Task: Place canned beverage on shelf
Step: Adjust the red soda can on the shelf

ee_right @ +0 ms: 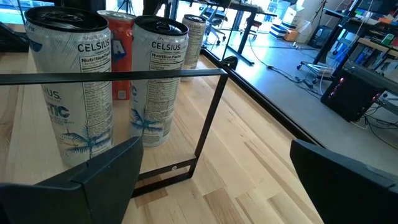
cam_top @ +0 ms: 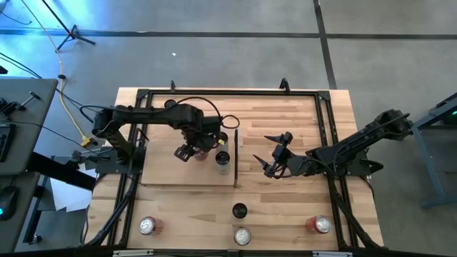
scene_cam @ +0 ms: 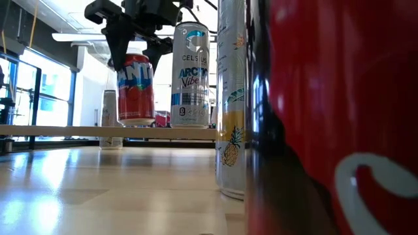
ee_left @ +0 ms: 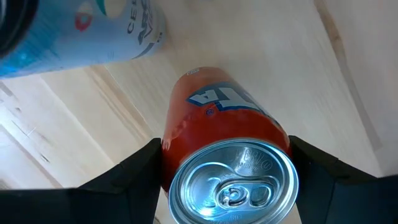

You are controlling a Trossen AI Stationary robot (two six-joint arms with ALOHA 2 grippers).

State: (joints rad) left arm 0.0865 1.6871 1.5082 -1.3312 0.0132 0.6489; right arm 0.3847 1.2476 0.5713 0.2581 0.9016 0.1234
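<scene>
On the shelf, near its dark strip edge: the action sits here.
Shelf (cam_top: 164,171): pale-wood panel raised above the worktop (cam_top: 285,114), thin dark upright strip along the edge facing the right arm.
Left end effector (cam_top: 194,146): over the shelf, fingers closed on either side of a red can (ee_left: 217,124) near its top rim; left wrist view shows one dark finger on each flank.
Red can: upright in the low view; whether its base touches the shelf surface cannot be told.
Celsius can (scene_cam: 190,75): upright on the shelf, just beside the red can, on the strip side.
Second Celsius can (ee_right: 157,78): also upright beside it in the right wrist view.
Right end effector (cam_top: 275,155): beyond the strip, off the shelf, above bare worktop, fingers spread wide, holding nothing.
Spare cans: red can (cam_top: 148,226), silver-topped can (cam_top: 242,235) and another red one (cam_top: 319,225) along the worktop's near edge, well apart from the shelf.
Dark-topped can (cam_top: 239,210): standing between that row and the shelf.
</scene>
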